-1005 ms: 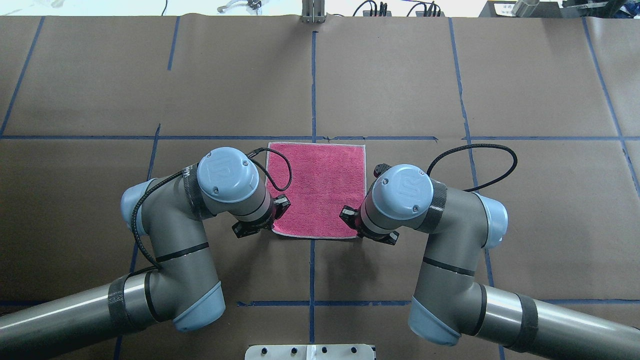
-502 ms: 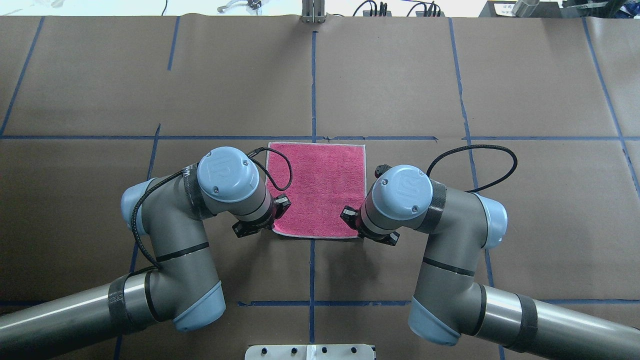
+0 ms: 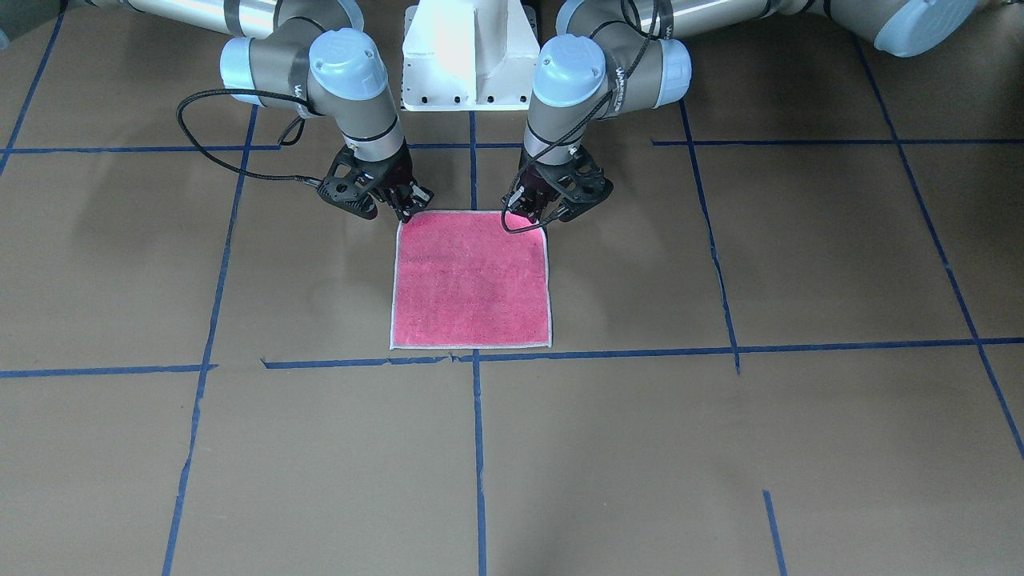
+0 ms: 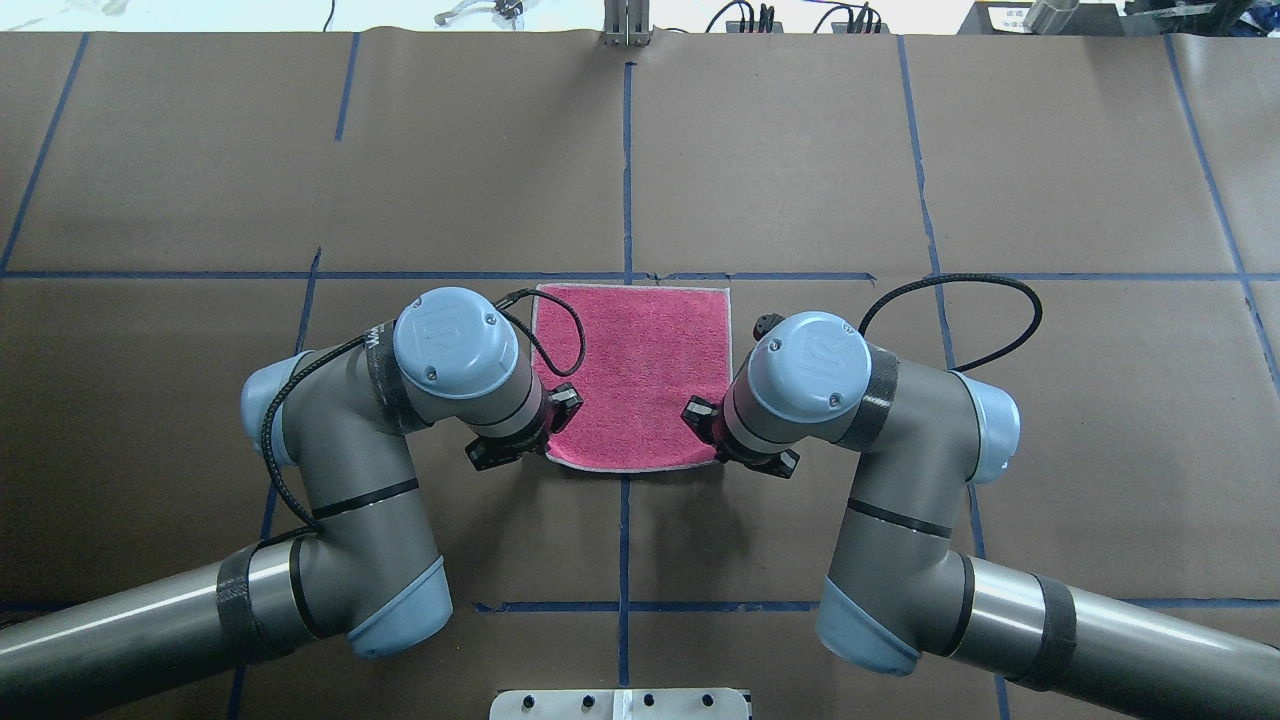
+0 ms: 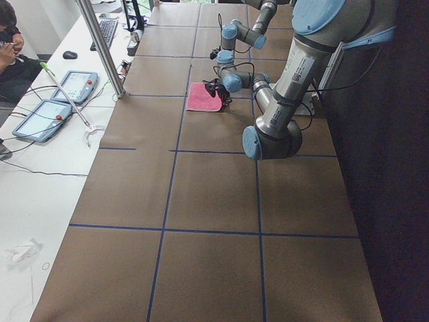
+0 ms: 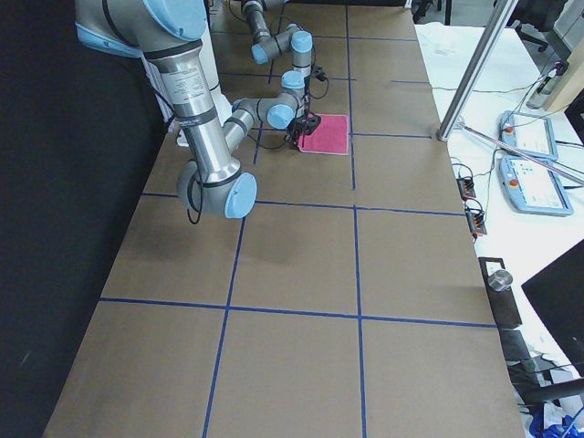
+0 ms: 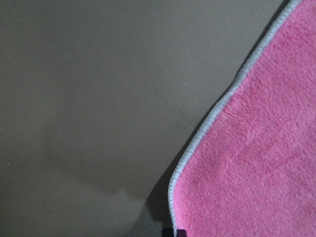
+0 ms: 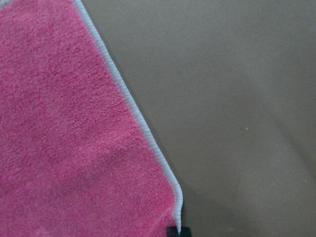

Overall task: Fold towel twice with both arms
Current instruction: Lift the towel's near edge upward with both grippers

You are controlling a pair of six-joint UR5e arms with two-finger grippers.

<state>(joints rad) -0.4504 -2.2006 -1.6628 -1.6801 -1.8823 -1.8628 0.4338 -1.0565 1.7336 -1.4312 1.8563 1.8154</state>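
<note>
Overhead exterior: brown-papered table point(image 4: 1050, 150), blue tape lines point(image 4: 627, 170); left and right jaws pinch towel point(image 4: 640, 370) corners.

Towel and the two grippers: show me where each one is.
towel point(image 4: 632, 370), overhead view, middle of its pink face.
left gripper point(image 3: 534, 216), front-facing view, fingertips at a towel corner.
right gripper point(image 3: 406, 213), front-facing view, fingertips at the neighbouring corner.

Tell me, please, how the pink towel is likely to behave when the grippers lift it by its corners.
The towel will probably be floppy: its near edge bows between the left gripper and right gripper. It looks thin and flat, so likely light. Its terry pile and stitched edge should grip well, not slip.
</note>
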